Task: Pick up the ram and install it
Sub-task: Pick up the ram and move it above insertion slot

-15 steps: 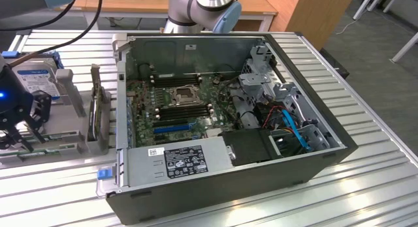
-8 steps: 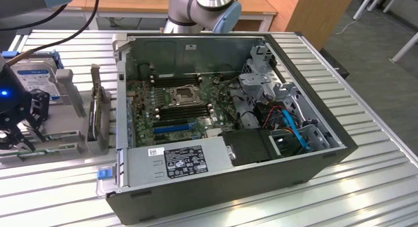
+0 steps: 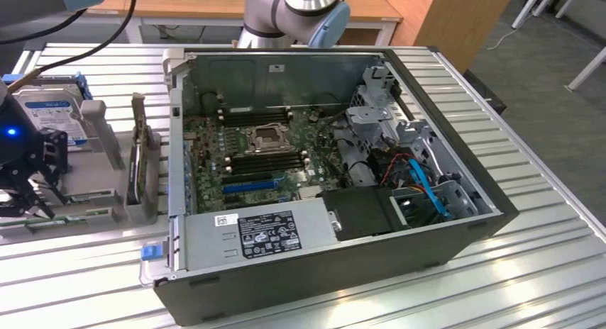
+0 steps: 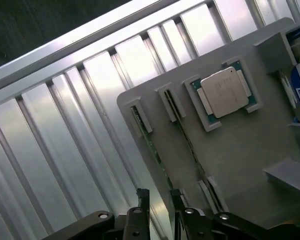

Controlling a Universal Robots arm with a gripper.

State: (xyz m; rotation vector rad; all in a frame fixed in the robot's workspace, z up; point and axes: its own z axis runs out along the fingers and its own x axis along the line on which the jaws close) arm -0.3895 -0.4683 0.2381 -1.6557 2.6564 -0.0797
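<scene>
- The gripper [image 4: 159, 196] hangs low over a grey parts holder [image 4: 240, 150]. Its jaws are open, with a clear gap between the two dark fingertips [image 4: 142, 192].
- The ram [image 4: 149, 142], a thin green stick, stands on edge in the slot nearest the holder's outer edge, close to a rounded corner. Its far end runs in under the gap between the jaws, and no fingertip visibly touches it.
- A second stick [image 4: 182, 127] stands in the next slot, just beside the first and parallel to it.
- A square silver processor [image 4: 224, 92] lies flat in its own recess further in from that edge.
- In the exterior view the gripper [image 3: 21, 201] is over the holder at the edge of the worktop [image 3: 549, 272] on that view's left, beside a hard drive [image 3: 45, 116].
- The open computer case [image 3: 331, 279] lies on the middle of the worktop, well apart from the gripper, and the black memory slots [image 3: 270, 161] on its board are exposed.
</scene>
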